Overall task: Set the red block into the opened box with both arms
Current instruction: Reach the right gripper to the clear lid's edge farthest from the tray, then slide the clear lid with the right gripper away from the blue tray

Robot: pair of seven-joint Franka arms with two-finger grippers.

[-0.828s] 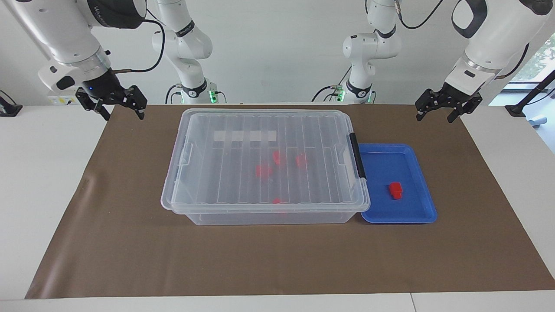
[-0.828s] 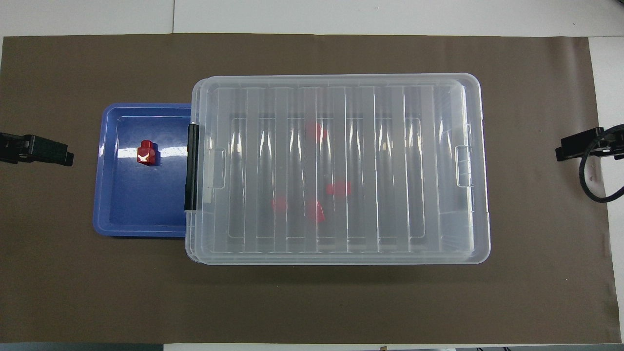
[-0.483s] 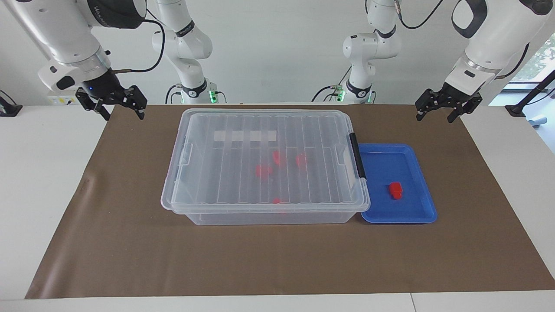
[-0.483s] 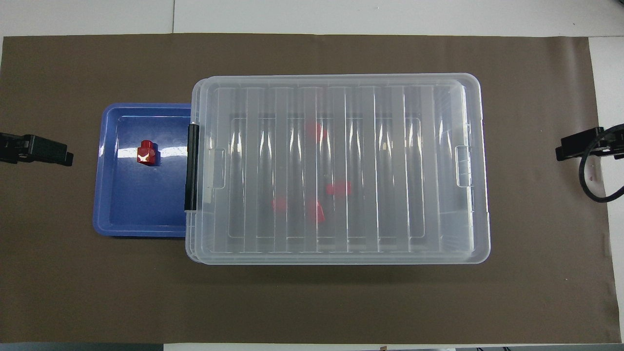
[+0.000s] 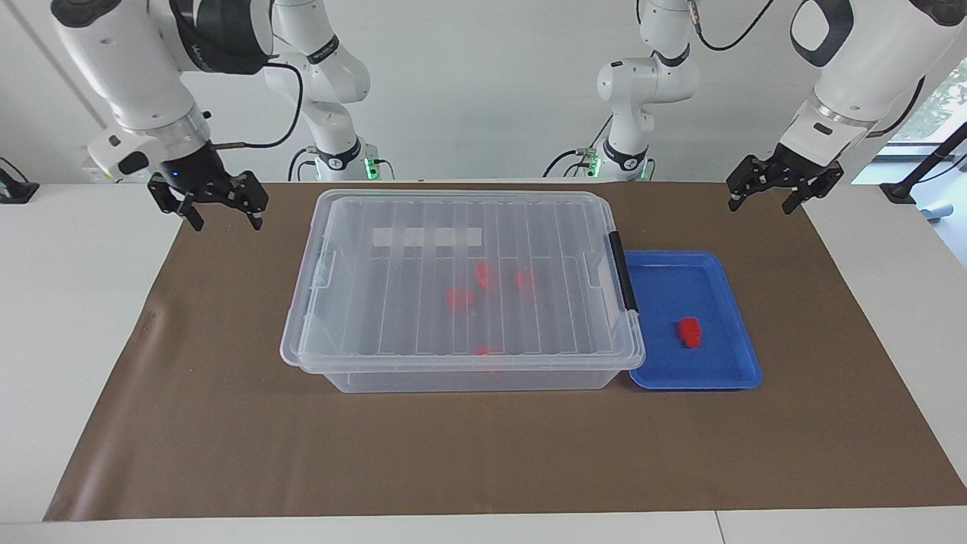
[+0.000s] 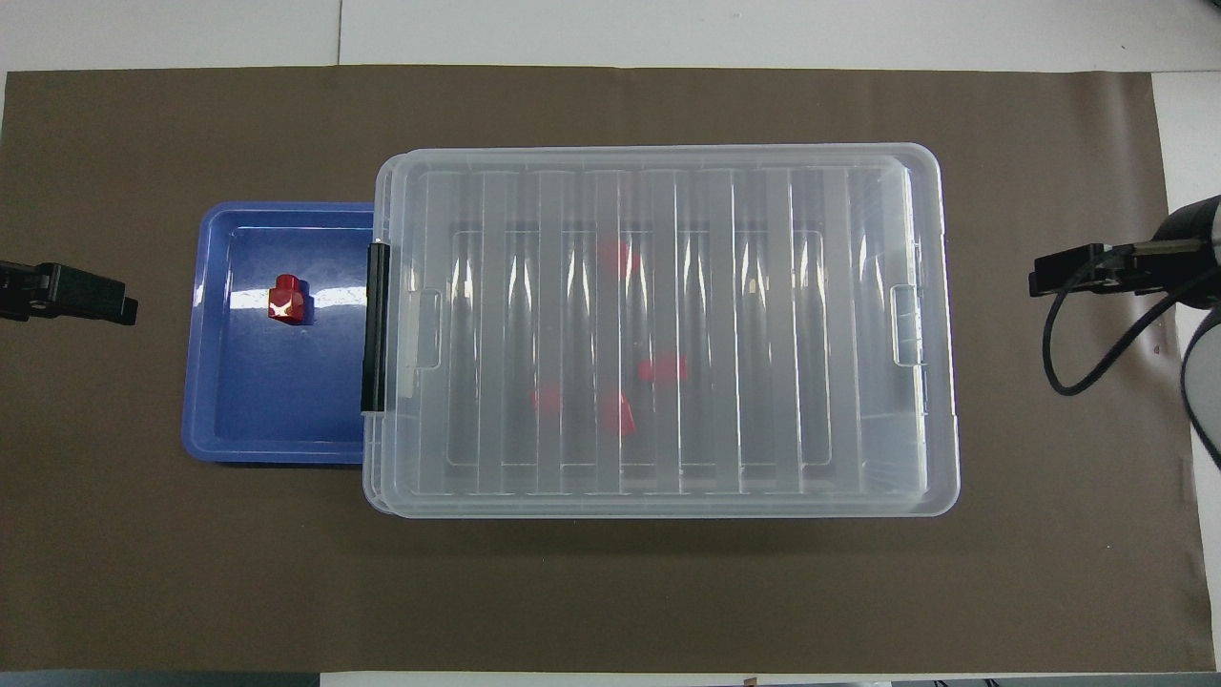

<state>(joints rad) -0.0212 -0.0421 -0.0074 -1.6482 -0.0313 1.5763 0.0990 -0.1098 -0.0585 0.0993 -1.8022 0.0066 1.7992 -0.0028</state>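
Right gripper (image 5: 224, 211): it has shifted inward from its post at the mat's edge toward the box (image 5: 461, 291), and now hangs over the brown mat (image 5: 227, 423) at the right arm's end, well apart from the box. Jaws stand wide, holding nothing, touching nothing.

Left gripper (image 5: 767, 198): practically unmoved, over the mat's edge at the left arm's end. Jaws wide, empty. This arm waits.

Judgement: the first approach has begun; the right arm appears bound for the lid (image 6: 668, 324), which is not yet opened.

Box: mid-mat, clear ribbed lid seated flat, black latch bar (image 5: 624, 272) on the end toward the left arm. Several red blocks show dimly through the lid.

Red block (image 5: 688, 332): sits alone in the blue tray (image 5: 736, 378), which lies just beside the box's latch end. Untouched.

Nothing can be placed until the lid comes off.
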